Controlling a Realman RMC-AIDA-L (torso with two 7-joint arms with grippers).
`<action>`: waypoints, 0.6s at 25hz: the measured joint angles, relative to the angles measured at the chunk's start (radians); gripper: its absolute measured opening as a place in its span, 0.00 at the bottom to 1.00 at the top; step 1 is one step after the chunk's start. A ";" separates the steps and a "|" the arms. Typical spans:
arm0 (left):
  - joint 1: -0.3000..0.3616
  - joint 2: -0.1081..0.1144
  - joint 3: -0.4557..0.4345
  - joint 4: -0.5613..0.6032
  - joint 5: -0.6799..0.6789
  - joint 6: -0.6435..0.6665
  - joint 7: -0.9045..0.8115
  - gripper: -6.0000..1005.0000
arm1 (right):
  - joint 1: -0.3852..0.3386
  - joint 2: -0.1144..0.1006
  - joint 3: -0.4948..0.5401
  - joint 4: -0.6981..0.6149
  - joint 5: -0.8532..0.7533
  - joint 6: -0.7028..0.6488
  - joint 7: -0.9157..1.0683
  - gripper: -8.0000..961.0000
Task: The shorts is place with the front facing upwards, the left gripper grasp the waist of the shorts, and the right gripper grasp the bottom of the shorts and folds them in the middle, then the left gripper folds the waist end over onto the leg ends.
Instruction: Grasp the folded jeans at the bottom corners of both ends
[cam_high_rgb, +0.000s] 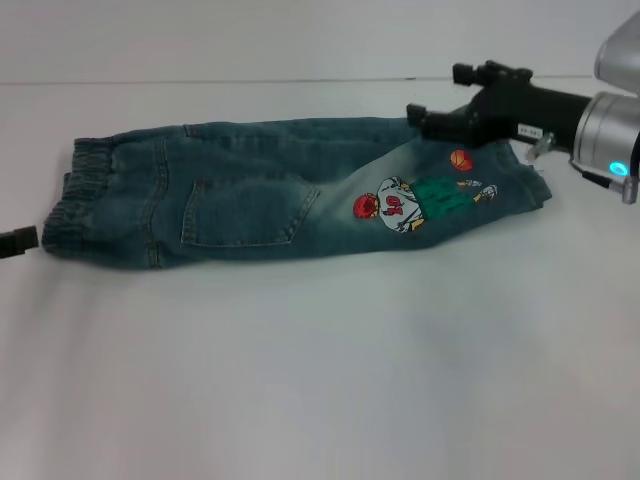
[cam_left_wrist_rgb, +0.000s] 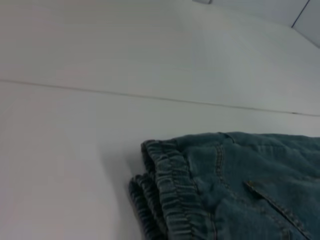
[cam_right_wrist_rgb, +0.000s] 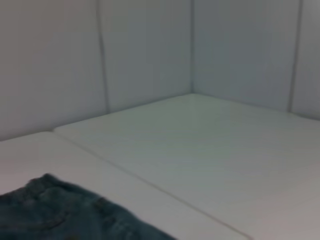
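The blue denim shorts (cam_high_rgb: 270, 195) lie flat on the white table, folded lengthwise. The elastic waist (cam_high_rgb: 75, 200) is at the left and the leg ends (cam_high_rgb: 500, 185), with a cartoon print (cam_high_rgb: 415, 200), are at the right. My right gripper (cam_high_rgb: 436, 92) hovers over the far edge of the leg ends, open and holding nothing. Only a black tip of my left gripper (cam_high_rgb: 18, 242) shows at the picture's left edge, just beside the waist's near corner. The left wrist view shows the gathered waistband (cam_left_wrist_rgb: 167, 200) close up. A denim edge (cam_right_wrist_rgb: 60, 212) shows in the right wrist view.
The white table (cam_high_rgb: 320, 380) stretches wide in front of the shorts. A pale wall stands behind the table's far edge (cam_high_rgb: 250, 80). A seam line (cam_left_wrist_rgb: 150, 96) crosses the tabletop beyond the waist.
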 joint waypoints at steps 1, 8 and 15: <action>0.001 -0.001 0.000 -0.005 0.000 0.000 0.005 0.88 | -0.004 -0.001 -0.002 0.000 -0.007 -0.020 -0.004 0.97; 0.004 -0.008 -0.001 -0.036 -0.001 -0.002 0.063 0.88 | -0.049 -0.005 -0.054 -0.046 -0.086 -0.203 -0.014 0.97; -0.005 -0.011 -0.035 -0.090 -0.015 -0.020 0.140 0.88 | -0.080 -0.004 -0.080 -0.115 -0.199 -0.332 0.046 0.97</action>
